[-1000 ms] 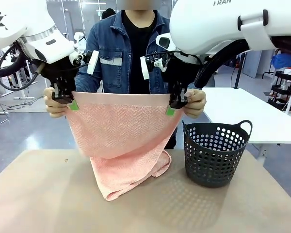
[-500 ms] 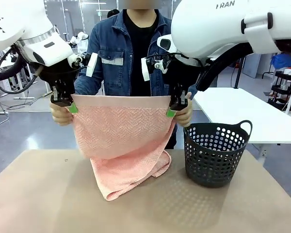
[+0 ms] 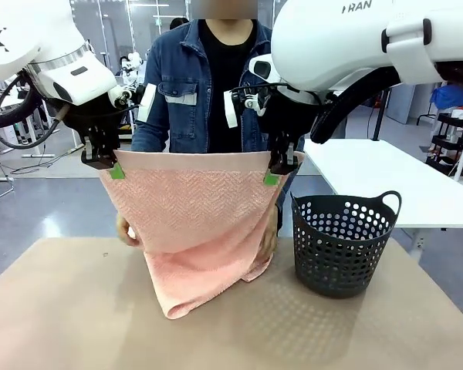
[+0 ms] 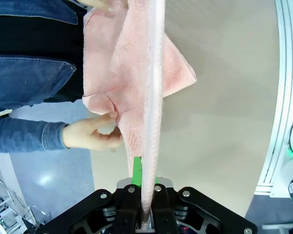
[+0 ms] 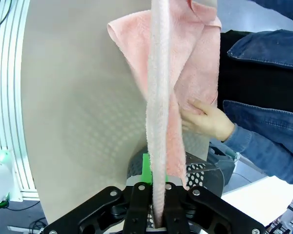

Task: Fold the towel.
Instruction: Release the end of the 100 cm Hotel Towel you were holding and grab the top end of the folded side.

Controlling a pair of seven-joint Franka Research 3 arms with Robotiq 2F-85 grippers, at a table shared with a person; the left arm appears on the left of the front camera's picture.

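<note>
here, towel [image 3: 194, 220] hanging, corners clamped in fingers [image 3: 116, 170]

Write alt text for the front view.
Two robot arms hold a pink towel up by its top corners, left pincer and right pincer each shut on one, its lower end on the table. A person behind holds one side edge in one hand, the opposite edge in the other hand; a dark basket stands beside it.

Pink towel [image 3: 193, 220] hanging, left claw [image 3: 106, 163], right claw [image 3: 278, 169] pinching top corners
</note>
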